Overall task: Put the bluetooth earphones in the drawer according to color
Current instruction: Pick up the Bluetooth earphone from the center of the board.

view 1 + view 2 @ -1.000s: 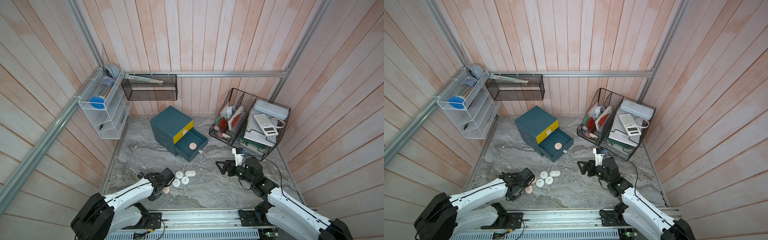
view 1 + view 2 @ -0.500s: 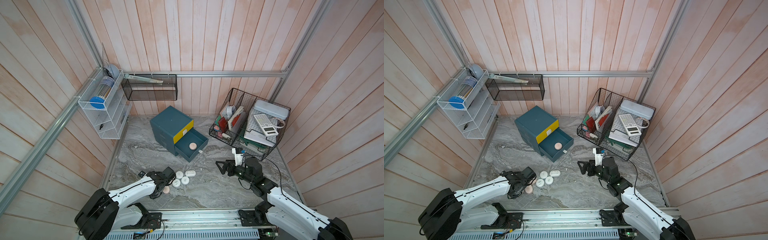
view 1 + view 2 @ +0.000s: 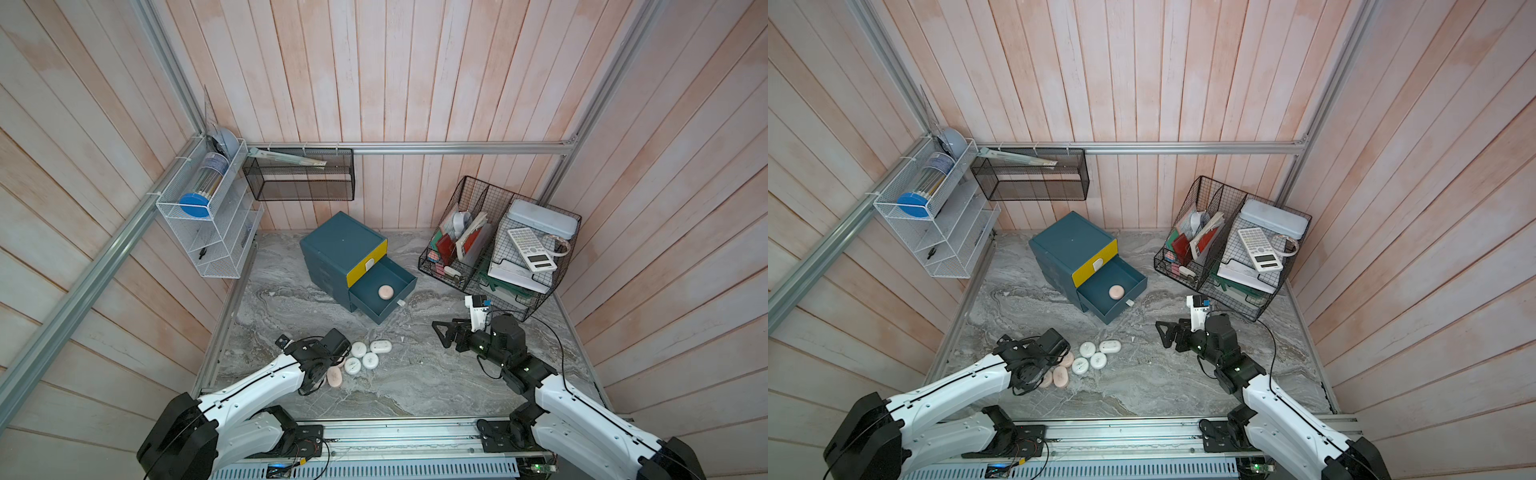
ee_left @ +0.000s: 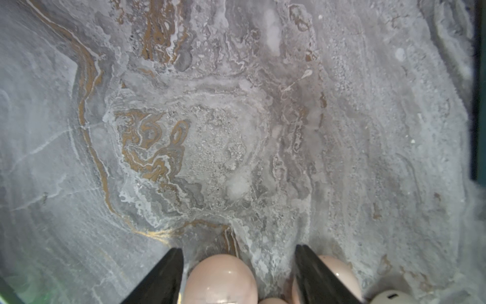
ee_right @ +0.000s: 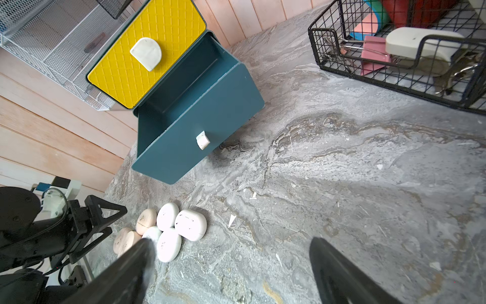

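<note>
Although the left gripper [image 4: 238, 248] hides under its own arm [image 3: 266, 374] in both top views, its wrist view shows us released jaws straddling a glossy pale pink earphone case [image 4: 221, 279]. Four white cases [image 3: 370, 360] lie nearby, before the cabinet [image 3: 343, 245], whose open teal drawer [image 3: 368, 286] holds one pink case [image 3: 386, 291]. Our right gripper [image 5: 231, 240] gapes empty.

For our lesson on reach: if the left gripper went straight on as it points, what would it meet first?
Likely the pink case between the open fingers of the left gripper, then the marble tabletop; depth is unclear.
</note>
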